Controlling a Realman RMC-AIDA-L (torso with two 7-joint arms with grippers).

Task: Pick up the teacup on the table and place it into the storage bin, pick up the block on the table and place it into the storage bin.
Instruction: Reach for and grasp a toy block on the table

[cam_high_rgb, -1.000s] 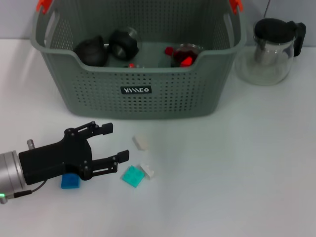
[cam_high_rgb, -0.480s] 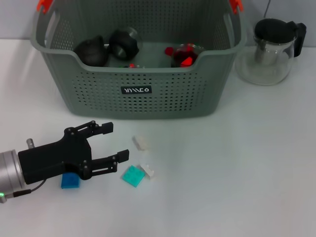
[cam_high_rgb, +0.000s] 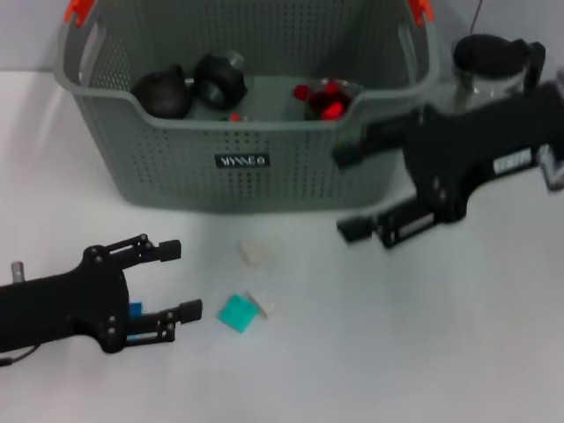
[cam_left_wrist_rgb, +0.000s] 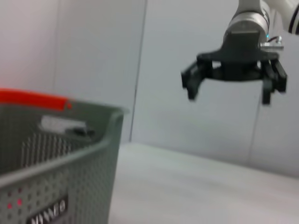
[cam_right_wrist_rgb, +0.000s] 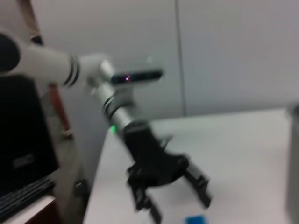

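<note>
I work in what looks like a lab or test room: a plain white counter (cam_high_rgb: 458,352), bare pale panelled walls (cam_left_wrist_rgb: 93,56) behind its far edge, and a dark computer screen with a keyboard standing past its left edge.

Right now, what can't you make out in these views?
- Teapot: head view, mostly behind the right arm and its open gripper.
- Blue block: head view, mostly under the open left gripper; the right wrist view cuts it at the edge.
- Bin contents: head view, front wall hides the floor; blurred dark and red things, no teacup identifiable.
- Bin label: lettering unreadable.
</note>
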